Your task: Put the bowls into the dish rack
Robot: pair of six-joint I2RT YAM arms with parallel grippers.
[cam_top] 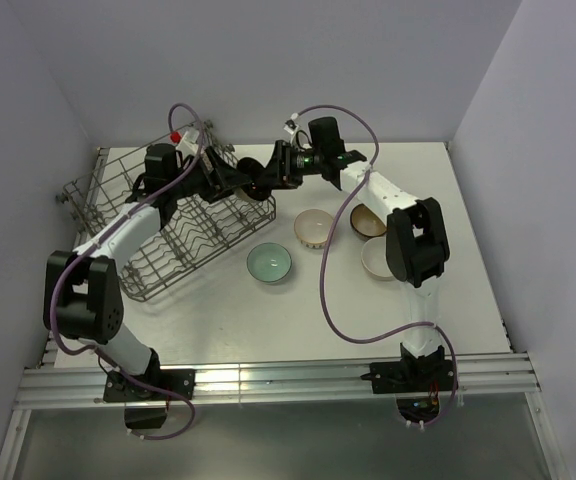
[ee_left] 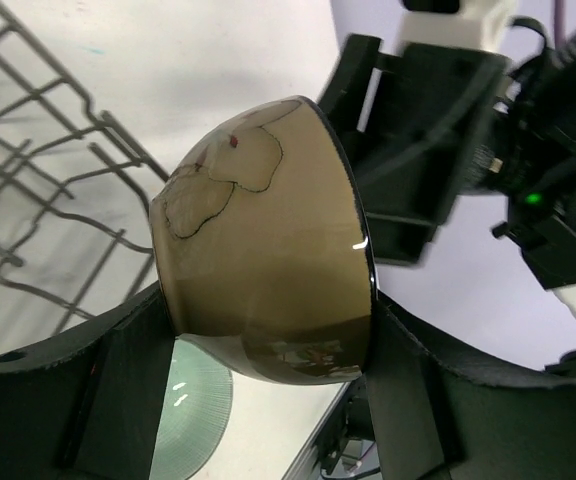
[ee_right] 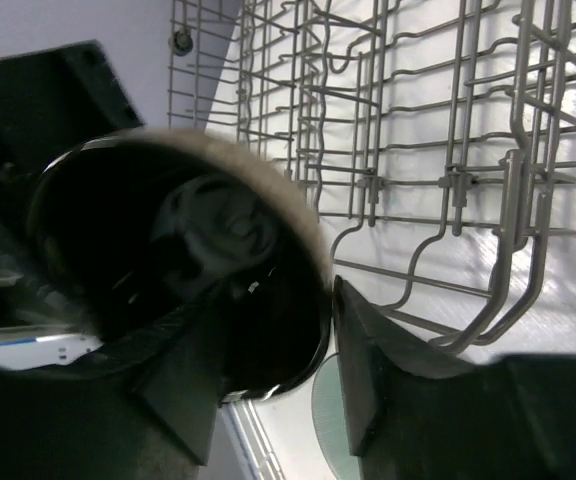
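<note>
An olive-brown bowl point(ee_left: 268, 240) with a black inside point(ee_right: 178, 270) hangs in the air between both grippers, beside the near right corner of the grey wire dish rack point(cam_top: 168, 230). My left gripper point(ee_left: 268, 350) is shut on it, one finger on the base and one on the rim. My right gripper point(ee_right: 268, 370) straddles the rim, one finger inside and one outside, with a gap wider than the wall. In the top view the two grippers meet at the bowl point(cam_top: 257, 176).
On the table right of the rack lie a pale green bowl point(cam_top: 269, 263), a cream bowl point(cam_top: 314, 228), a brown bowl point(cam_top: 367, 222) and a white bowl point(cam_top: 376, 258). The rack's tines point(ee_right: 448, 180) are just behind the held bowl.
</note>
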